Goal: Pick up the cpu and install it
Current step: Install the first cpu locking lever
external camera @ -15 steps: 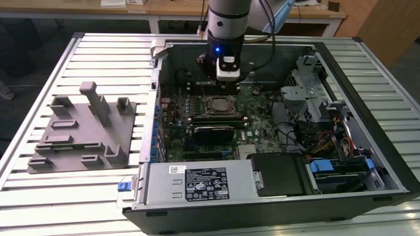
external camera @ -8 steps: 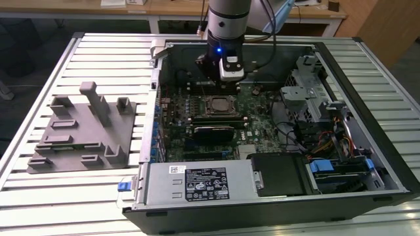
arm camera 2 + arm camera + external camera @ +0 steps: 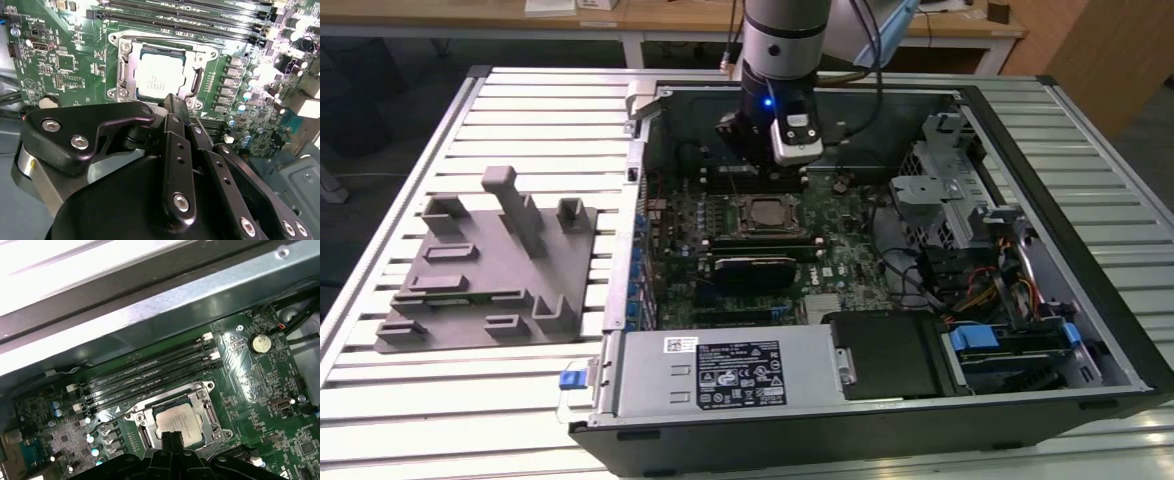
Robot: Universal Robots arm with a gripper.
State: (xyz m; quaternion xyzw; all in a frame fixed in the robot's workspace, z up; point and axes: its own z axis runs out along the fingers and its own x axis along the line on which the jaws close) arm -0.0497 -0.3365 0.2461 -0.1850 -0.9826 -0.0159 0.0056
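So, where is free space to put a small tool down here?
The slatted table is bare in front of the grey fixture, and also between the fixture and the computer case. Inside the case it is crowded: motherboard, cables, the end effector above the cpu.

Even, fairly bright overhead room light falls on the slatted metal worktop (image 3: pixel 520 400) in the exterior view, while the open computer case (image 3: pixel 1067 250) stays dim inside. In both wrist views, strong glare washes out patches of the green motherboard (image 3: pixel 255 385). The black hand (image 3: pixel 172 107) looms close, slightly soft, in the second wrist view.
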